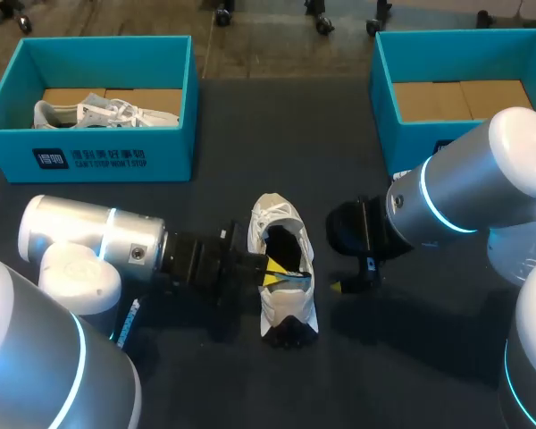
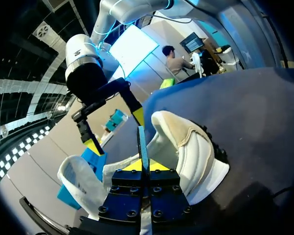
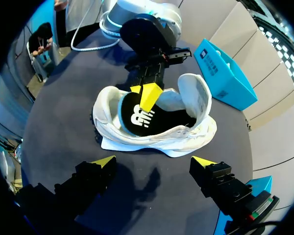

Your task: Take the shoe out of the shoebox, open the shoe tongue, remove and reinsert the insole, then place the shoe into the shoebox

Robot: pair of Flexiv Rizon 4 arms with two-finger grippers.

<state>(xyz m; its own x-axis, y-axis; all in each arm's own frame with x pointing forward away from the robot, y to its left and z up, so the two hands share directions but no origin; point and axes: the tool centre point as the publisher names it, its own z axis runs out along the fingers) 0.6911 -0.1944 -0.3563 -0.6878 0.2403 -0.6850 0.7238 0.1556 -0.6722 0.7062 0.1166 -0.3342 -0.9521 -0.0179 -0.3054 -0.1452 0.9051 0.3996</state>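
L gripper (image 1: 270, 273) tips in shoe (image 1: 280, 222) opening, R gripper (image 3: 154, 161) beside.

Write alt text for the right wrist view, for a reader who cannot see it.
A white shoe sits on the dark table with its tongue pulled open, and the left hand is shut on the black insole inside it. The right hand is open, short of the shoe; a teal shoebox stands beyond.

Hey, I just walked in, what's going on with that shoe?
The white shoe lies out on the table. The left gripper is in its opening and looks shut on the edge of the black insole. The right gripper hangs open beside the shoe, touching nothing. The teal shoebox on the left holds another shoe.
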